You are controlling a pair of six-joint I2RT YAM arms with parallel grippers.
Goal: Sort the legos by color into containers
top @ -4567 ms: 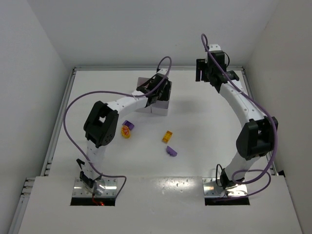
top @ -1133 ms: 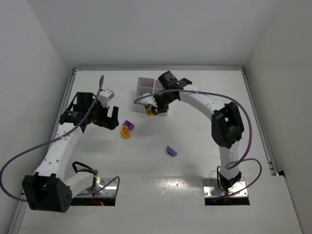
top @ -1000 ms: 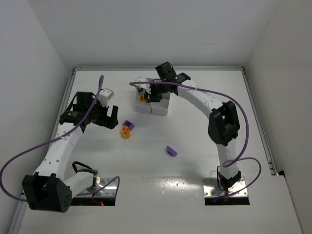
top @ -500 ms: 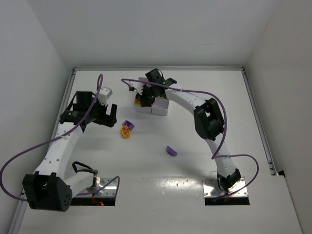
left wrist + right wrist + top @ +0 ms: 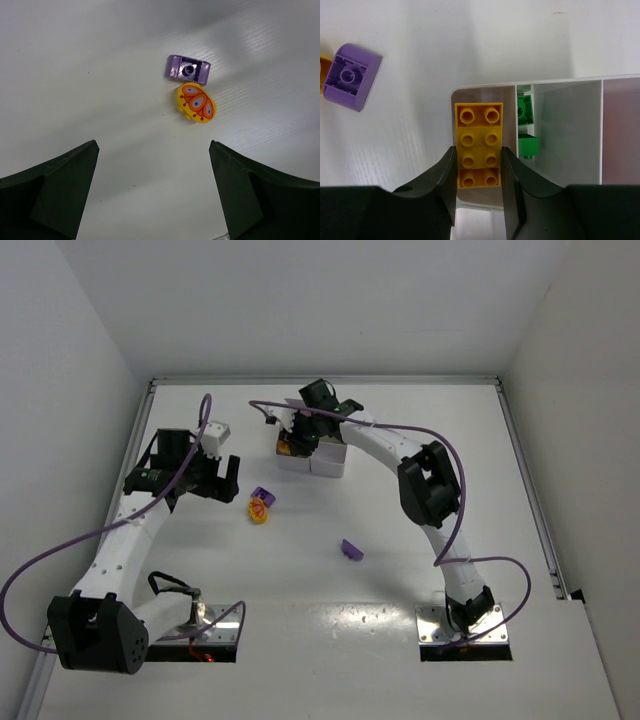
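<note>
right gripper [image 5: 479, 167] is clamping a yellow-orange brick [image 5: 480, 125] above the tray's [image 5: 570, 82] corner compartment, hanging close to its outer wall. released off-centre, it could be clipping that rim and tumbling out, or landing with the green bricks [image 5: 526, 112] lying in the neighbouring compartment.

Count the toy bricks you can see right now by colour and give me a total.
Yellow: 2, the oval tile and the yellow brick in the right gripper.
Purple: 2, the purple piece beside that tile and the lone purple piece.
Green: 2, the green bricks in the tray.
Total: 6 in view.
</note>
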